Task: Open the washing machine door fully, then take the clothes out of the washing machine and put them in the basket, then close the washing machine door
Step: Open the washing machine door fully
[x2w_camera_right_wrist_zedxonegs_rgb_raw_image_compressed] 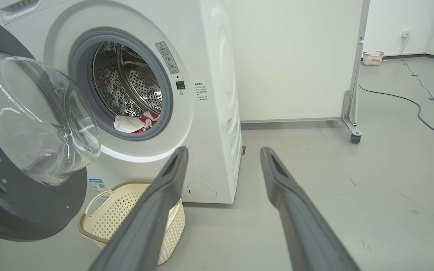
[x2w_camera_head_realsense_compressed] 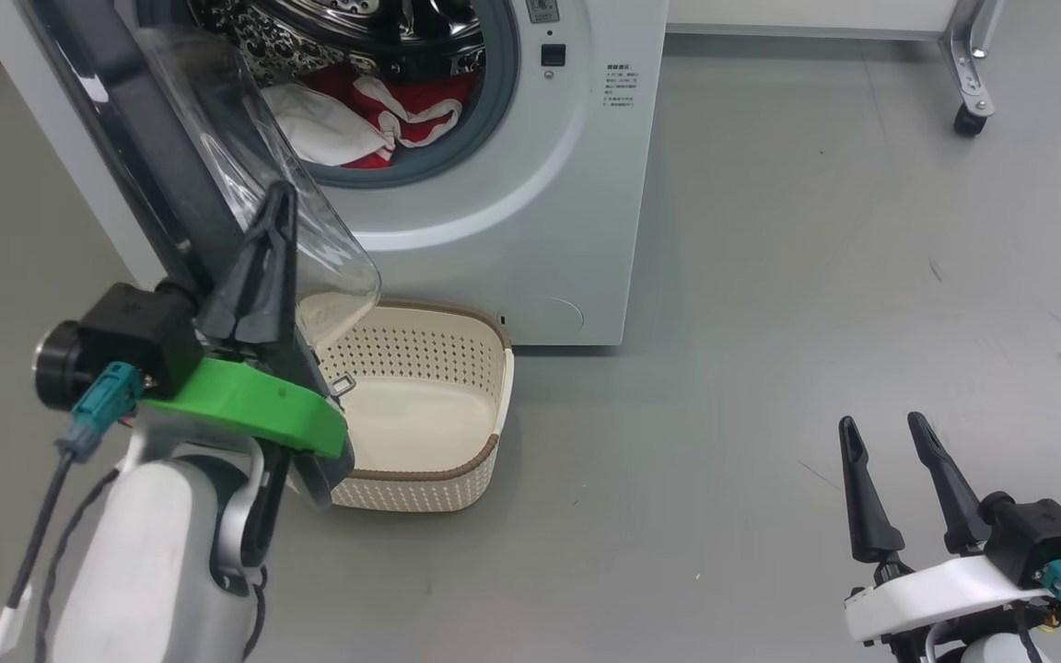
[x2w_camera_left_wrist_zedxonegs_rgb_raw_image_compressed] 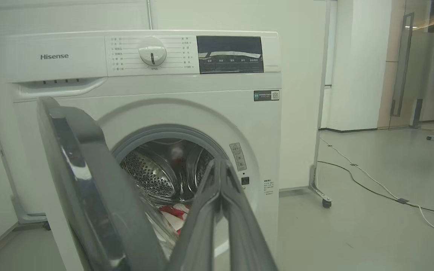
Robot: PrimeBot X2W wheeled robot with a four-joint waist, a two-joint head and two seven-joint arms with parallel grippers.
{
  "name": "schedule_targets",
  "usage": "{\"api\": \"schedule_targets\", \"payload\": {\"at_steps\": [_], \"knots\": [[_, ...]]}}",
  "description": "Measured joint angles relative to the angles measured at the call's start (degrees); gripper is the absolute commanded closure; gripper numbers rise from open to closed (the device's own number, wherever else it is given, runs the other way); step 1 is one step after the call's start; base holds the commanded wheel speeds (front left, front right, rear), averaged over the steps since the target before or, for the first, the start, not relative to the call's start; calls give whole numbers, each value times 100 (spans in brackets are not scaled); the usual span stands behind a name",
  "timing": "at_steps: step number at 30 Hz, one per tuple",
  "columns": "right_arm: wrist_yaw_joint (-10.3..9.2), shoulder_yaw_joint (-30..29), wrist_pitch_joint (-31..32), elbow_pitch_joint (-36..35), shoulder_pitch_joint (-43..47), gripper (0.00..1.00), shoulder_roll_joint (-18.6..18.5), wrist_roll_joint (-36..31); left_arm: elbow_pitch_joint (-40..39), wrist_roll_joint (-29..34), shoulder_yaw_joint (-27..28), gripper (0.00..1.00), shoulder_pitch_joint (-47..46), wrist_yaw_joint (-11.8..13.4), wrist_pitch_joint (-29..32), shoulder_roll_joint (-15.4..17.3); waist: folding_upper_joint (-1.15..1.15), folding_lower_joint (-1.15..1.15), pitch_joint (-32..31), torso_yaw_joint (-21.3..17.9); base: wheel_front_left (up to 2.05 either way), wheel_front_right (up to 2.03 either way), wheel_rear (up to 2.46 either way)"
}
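At the lower right of the head view, the right gripper (x2w_camera_head_realsense_compressed: 882,424) hangs over the grey floor (x2w_camera_head_realsense_compressed: 770,322), its two long dark fingers spread apart and holding nothing. Further in, the left gripper (x2w_camera_head_realsense_compressed: 279,198) has its fingers pressed together on nothing, just beside the inner face of the large round black-rimmed washing machine door (x2w_camera_head_realsense_compressed: 139,138), which stands swung out; I cannot tell whether they touch. Beneath the door's clear glass bowl (x2w_camera_head_realsense_compressed: 245,138) the small cream perforated plastic basket (x2w_camera_head_realsense_compressed: 429,474) sits on the floor, just in front of the big white front-loading washing machine (x2w_camera_head_realsense_compressed: 540,230). Low in its steel drum (x2w_camera_head_realsense_compressed: 309,37) lie the red and white clothes (x2w_camera_head_realsense_compressed: 402,101).
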Motion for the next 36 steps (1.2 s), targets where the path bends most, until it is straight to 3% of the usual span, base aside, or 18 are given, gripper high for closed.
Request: {"api": "schedule_targets", "payload": {"at_steps": [14, 36], "knots": [[109, -103, 0, 12, 0, 0, 11, -21, 575, -516, -414, 100, 568, -14, 800, -112, 0, 0, 86, -126, 0, 0, 0], [249, -40, 0, 118, -1, 0, 119, -208, 1088, -565, -222, 100, 774, 299, 961, -112, 0, 0, 198, -299, 0, 0, 0]]}}
